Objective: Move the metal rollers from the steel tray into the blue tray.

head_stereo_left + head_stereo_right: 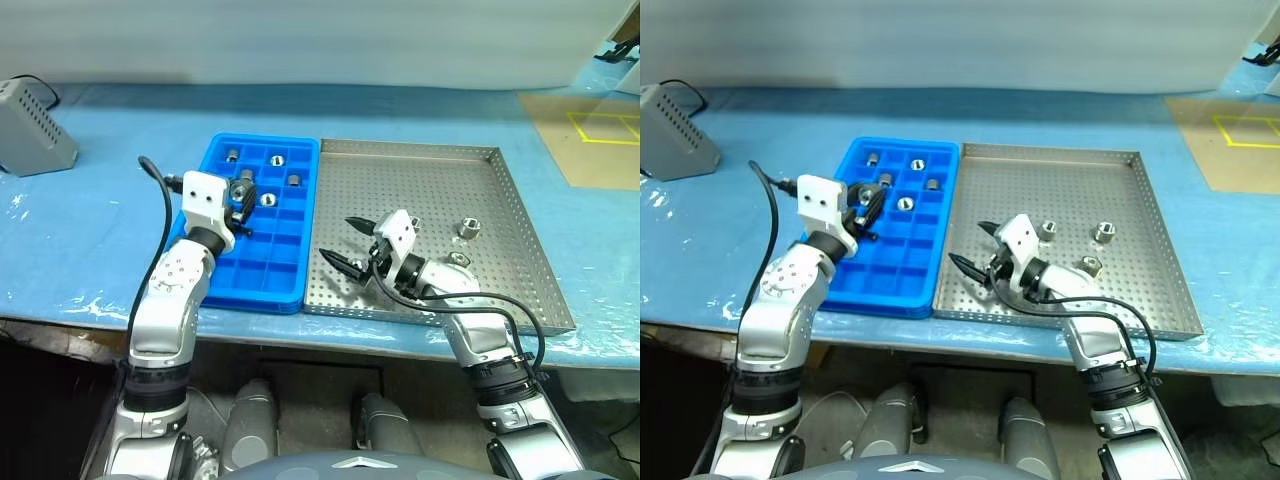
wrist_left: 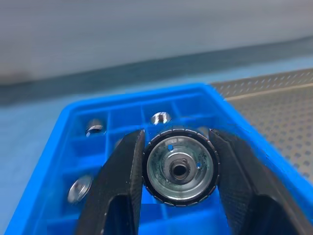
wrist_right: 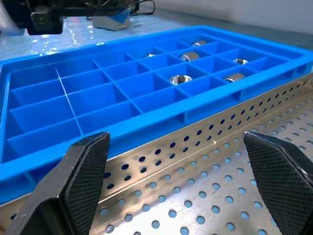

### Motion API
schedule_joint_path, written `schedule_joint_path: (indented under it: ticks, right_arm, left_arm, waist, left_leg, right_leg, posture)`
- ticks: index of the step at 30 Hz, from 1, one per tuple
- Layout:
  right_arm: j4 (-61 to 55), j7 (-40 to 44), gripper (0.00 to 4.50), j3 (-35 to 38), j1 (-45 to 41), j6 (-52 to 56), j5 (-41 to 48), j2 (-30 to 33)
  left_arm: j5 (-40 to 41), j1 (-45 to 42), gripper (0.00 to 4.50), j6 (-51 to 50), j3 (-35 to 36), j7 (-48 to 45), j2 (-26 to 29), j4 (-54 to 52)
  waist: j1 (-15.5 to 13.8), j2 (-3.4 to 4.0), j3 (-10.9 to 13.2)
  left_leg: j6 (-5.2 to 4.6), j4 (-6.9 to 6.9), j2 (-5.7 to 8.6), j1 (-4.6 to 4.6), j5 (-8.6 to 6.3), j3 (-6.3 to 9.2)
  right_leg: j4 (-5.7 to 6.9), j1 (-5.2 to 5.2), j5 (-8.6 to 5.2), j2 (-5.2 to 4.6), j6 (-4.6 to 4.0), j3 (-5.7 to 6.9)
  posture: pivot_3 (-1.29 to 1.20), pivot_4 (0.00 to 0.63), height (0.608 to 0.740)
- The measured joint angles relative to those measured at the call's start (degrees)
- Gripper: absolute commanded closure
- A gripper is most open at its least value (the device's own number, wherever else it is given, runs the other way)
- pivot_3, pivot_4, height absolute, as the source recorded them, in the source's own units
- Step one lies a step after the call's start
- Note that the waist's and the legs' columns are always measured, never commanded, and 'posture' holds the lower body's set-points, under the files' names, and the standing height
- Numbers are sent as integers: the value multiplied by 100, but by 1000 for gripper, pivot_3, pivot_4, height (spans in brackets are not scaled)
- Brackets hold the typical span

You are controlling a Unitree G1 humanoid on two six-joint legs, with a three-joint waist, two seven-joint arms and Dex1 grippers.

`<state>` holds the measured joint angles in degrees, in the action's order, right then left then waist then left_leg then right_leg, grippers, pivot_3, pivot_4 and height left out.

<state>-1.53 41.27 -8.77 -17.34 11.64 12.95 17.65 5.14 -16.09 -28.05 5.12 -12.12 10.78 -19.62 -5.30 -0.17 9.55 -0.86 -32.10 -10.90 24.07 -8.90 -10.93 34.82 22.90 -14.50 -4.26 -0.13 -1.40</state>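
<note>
A blue sheet is covering the table, with a grey box sitting at the upper left and a pale wall running behind. The left gripper is clenching a shiny ridged metal roller over the blue tray left of centre, its bored axis lying along the fingers. The right gripper is hanging spread wide and empty over the steel tray, where three rollers are standing hole-up at centre right.
</note>
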Motion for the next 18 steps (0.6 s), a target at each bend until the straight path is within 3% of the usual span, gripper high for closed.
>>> schedule_joint_path:
  ticks: [9,18]
  right_arm:
    - [87,122,0,-42,-4,-42,-50,-16]
    - [87,120,0,-42,-11,-42,-65,14]
  left_arm:
    - [-379,496,2767,-210,503,1078,-136,-67]
    - [-296,530,2767,-267,565,1173,-290,327]
  waist:
    - [-38,-1,0]
    - [-48,-1,0]
  left_leg:
    - [8,-1,5,3,5,22]
    - [19,-2,8,4,13,38]
  right_leg:
    - [0,-2,1,5,3,4]
    - [1,-6,2,6,4,11]
  posture:
    - [142,150,740]
    - [111,150,740]
